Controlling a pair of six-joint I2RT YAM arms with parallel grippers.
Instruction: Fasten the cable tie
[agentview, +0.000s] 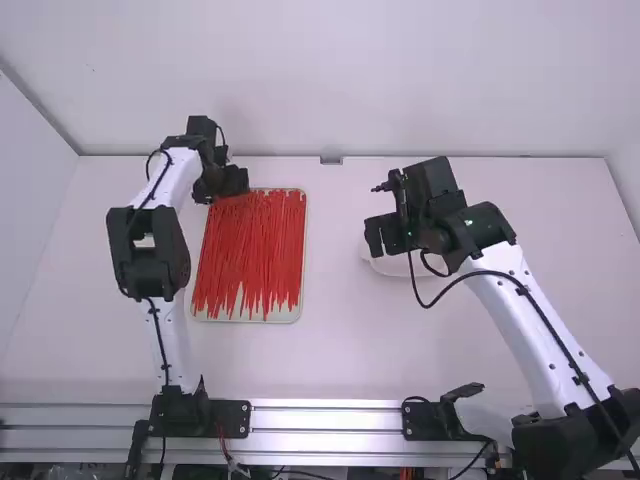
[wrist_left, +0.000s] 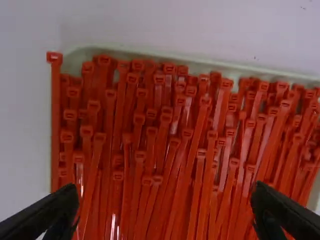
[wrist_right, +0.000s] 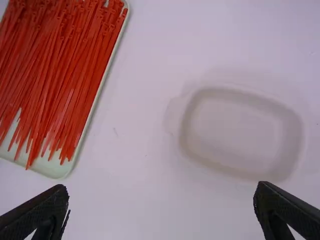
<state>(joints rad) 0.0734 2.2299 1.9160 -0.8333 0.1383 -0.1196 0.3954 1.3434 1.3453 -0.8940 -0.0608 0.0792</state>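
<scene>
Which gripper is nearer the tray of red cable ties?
Left. The left gripper hovers over the far end of the tray; the right gripper hangs apart, above the white dish.

White-linked, black-jointed left arm (agentview: 170, 180) and right arm (agentview: 530, 310), thin black cables (agentview: 432, 290).

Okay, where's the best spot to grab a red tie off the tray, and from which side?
Probably the outermost tie, by its strap just behind the head, coming straight down with the left gripper open across it. The ties lie flat and packed on the tray; this one runs alone along the pile's edge, leaving finger room.
</scene>
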